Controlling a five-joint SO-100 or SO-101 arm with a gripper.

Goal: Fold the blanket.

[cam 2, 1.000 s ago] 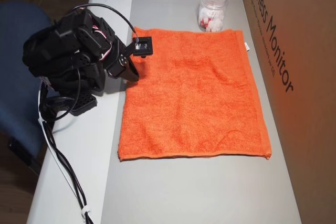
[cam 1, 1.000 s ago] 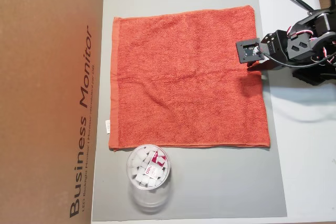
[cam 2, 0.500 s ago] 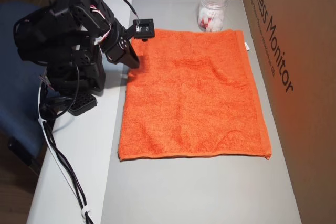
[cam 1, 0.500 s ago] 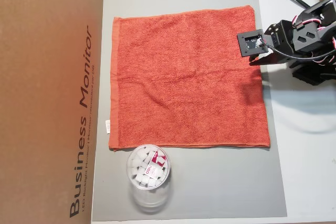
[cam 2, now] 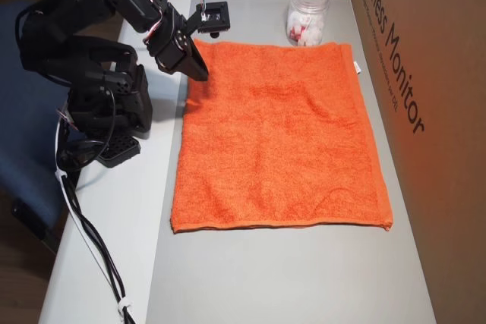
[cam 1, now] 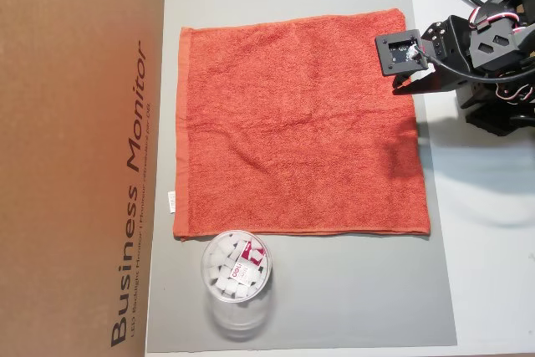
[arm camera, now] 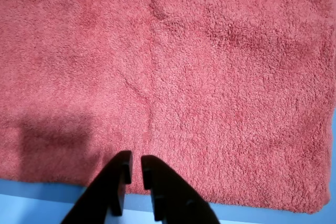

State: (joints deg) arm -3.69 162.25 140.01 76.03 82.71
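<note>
The blanket (cam 1: 292,123) is an orange-red terry towel lying flat and folded in half on a grey mat; a small white tag (cam 1: 172,200) sits on its left hem in this overhead view. It also fills the wrist view (arm camera: 173,66) and lies flat in an overhead view (cam 2: 281,134). My gripper (cam 1: 405,84) hovers over the blanket's right edge, close to the upper right corner. In the wrist view the two black fingers (arm camera: 118,174) stand almost together just above the hem, holding nothing. In an overhead view the gripper (cam 2: 200,73) hangs over the towel's far left corner.
A cardboard box (cam 1: 75,156) printed "Business Monitor" runs along one side of the grey mat (cam 1: 334,307). A clear jar (cam 1: 236,277) of white pieces stands just off the blanket's edge (cam 2: 307,11). The arm base (cam 2: 106,111) and cables (cam 2: 83,233) are beside the mat.
The arm has lifted and swung along the blanket's edge toward its corner. The blanket lies as before.
</note>
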